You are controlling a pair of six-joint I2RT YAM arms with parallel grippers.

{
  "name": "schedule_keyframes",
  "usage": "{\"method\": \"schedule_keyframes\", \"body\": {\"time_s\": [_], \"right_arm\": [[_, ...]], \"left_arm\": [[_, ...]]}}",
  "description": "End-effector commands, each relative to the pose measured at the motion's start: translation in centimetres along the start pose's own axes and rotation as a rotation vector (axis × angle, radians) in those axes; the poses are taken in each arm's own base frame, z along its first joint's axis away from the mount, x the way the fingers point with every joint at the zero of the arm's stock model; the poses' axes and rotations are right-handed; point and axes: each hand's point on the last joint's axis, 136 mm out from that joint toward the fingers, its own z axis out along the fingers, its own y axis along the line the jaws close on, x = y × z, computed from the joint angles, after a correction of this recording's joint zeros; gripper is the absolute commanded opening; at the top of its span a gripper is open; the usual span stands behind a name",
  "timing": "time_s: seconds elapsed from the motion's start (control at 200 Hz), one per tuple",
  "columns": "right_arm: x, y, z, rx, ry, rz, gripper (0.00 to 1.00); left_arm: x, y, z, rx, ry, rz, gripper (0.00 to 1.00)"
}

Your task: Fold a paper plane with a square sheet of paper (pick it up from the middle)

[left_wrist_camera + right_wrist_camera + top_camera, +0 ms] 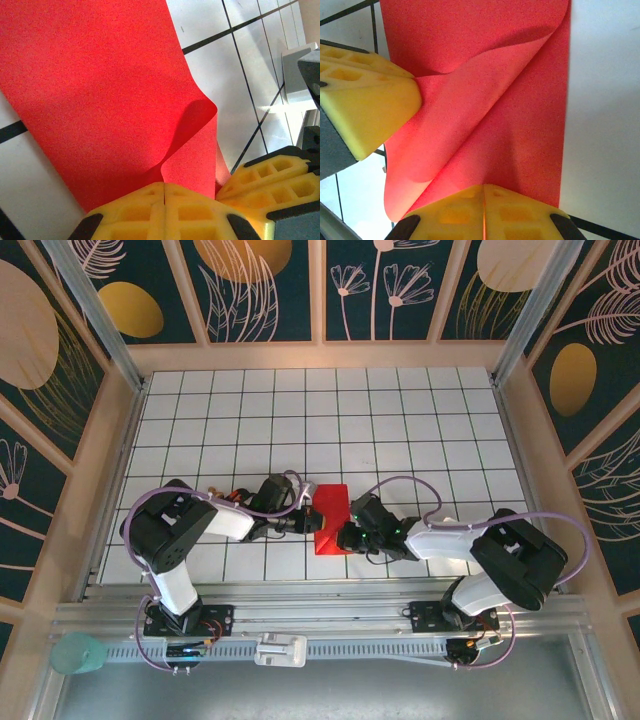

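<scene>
The bench (400,420) was a white surface ruled by dark lines into a grid of square tiles, walled on three sides by pale wooden framing (320,354). On it, near the front edge and about midway across, lay the square sheet of paper (331,520), bright red, one part curled up off the tiles.
</scene>
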Motion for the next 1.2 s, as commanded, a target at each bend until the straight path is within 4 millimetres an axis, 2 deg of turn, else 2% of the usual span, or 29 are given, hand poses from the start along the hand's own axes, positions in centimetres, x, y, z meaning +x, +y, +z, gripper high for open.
{"method": "schedule_keyframes", "body": {"time_s": [0.0, 0.25, 0.831, 1.191], "right_arm": [[0.5, -2.2, 0.2, 0.105, 0.007, -0.007, 0.08], [0.8, -2.1, 0.2, 0.107, 0.019, -0.018, 0.08], [0.9, -2.2, 0.3, 0.119, 0.019, -0.024, 0.08], [0.9, -2.3, 0.2, 0.127, 0.018, -0.028, 0.08]], "left_arm": [[-0.3, 0.4, 0.2, -0.020, 0.004, -0.018, 0.00], [-1.2, -0.1, 0.3, -0.012, -0.008, -0.006, 0.00], [0.2, 1.8, 0.3, -0.081, 0.014, -0.005, 0.00], [-0.6, 1.3, 0.5, -0.065, 0.004, -0.001, 0.00]]}}
